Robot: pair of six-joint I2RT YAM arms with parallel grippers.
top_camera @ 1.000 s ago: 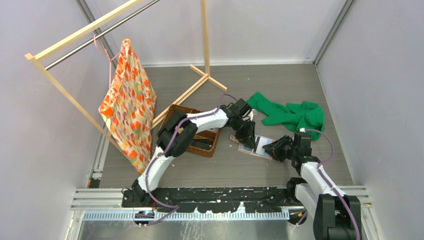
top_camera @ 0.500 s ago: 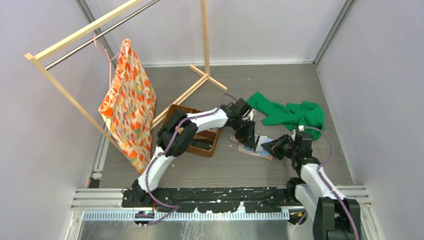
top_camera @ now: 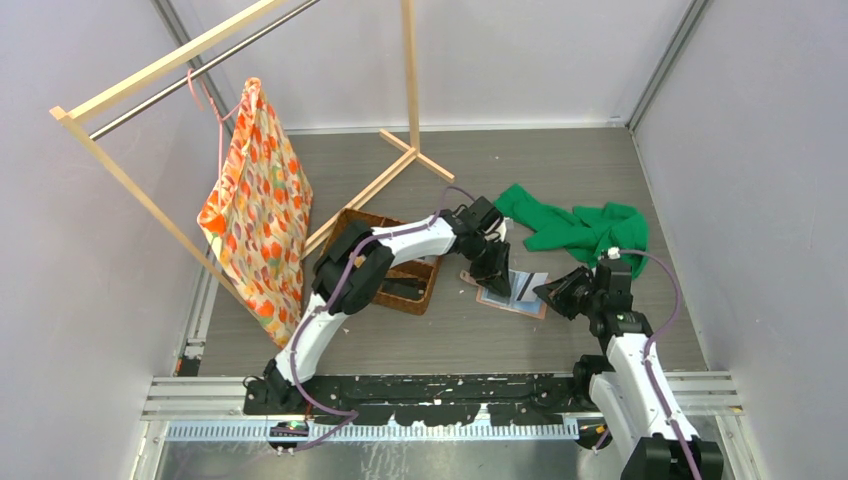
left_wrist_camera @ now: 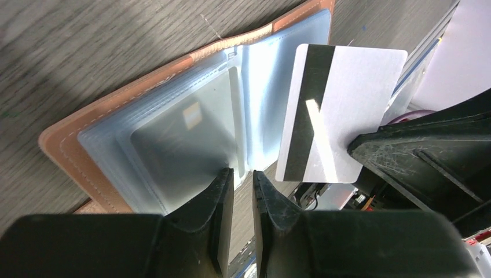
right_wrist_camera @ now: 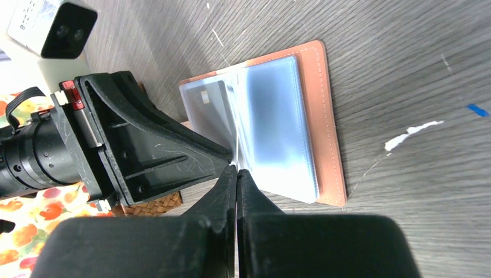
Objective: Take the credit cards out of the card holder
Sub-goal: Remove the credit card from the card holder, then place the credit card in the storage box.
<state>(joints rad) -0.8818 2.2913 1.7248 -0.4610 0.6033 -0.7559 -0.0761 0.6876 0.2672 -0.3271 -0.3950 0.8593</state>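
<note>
The card holder point(top_camera: 512, 294) lies open on the surface point(top_camera: 450, 335), between a woven basket point(top_camera: 352, 220) and a green cloth point(top_camera: 585, 228). The right fingers point(right_wrist_camera: 223, 191) pinch a white card point(left_wrist_camera: 341, 116) (black stripe showing). The left fingers point(left_wrist_camera: 220, 197), narrowly apart, crowd its sleeves.

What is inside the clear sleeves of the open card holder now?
One card shows through the top sleeve of the card holder. The white striped card is outside, pinched by the right gripper. Lower sleeves are covered; their contents stay unseen.
</note>
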